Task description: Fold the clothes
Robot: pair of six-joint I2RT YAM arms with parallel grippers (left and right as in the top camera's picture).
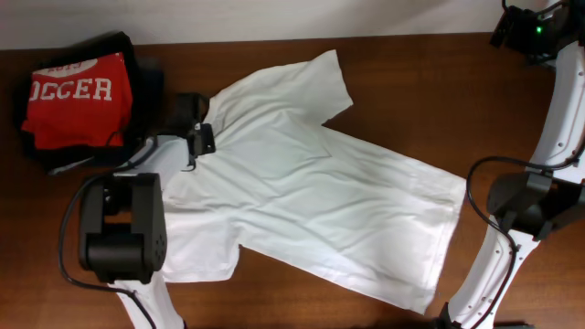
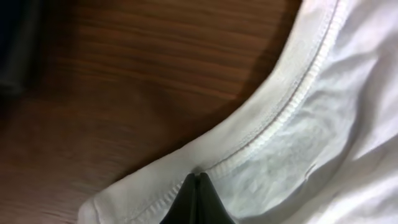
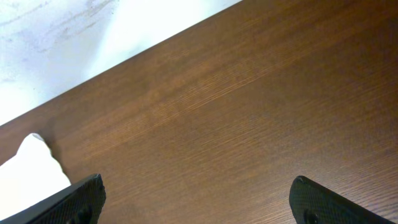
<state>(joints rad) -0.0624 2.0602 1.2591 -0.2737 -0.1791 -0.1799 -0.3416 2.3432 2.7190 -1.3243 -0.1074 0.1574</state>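
Observation:
A white short-sleeved shirt (image 1: 311, 192) lies spread flat across the middle of the wooden table, collar toward the left. My left gripper (image 1: 194, 111) is at the collar. In the left wrist view its fingers (image 2: 199, 180) are pressed together on the stitched collar edge of the shirt (image 2: 311, 143). My right gripper (image 1: 514, 27) is at the far right corner of the table, away from the shirt. Its fingers (image 3: 198, 182) are wide open over bare wood, and a small white piece of the shirt (image 3: 31, 171) shows at the left.
A pile of folded clothes with a red lettered shirt (image 1: 78, 96) on top sits at the far left, next to the collar. Its dark edge (image 2: 15, 50) shows in the left wrist view. The table's far edge (image 3: 124, 59) runs behind the right gripper.

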